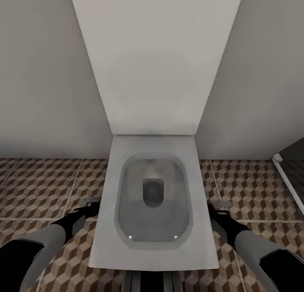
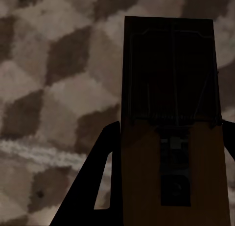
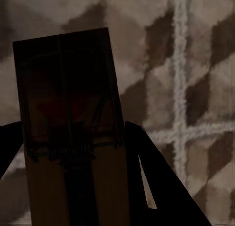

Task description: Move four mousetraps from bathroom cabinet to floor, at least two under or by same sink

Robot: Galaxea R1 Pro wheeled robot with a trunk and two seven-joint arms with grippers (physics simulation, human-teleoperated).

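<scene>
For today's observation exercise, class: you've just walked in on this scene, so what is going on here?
A two-armed robot stands facing a white toilet against the wall, an arm lowered on each side of it. Each wrist view shows a mousetrap held between the fingers: one in the left hand and one in the right hand, both hanging over the cube-patterned bathroom floor. Neither trap is set down yet.

Toilet dead ahead, arms flanking it.
Toilet (image 1: 154, 199) backs onto wall (image 1: 42, 72), standing on bathroom floor (image 1: 38, 190); left arm (image 1: 46, 241) left of bowl, right arm (image 1: 253, 245) right; doorway (image 1: 291, 174) far right.
</scene>
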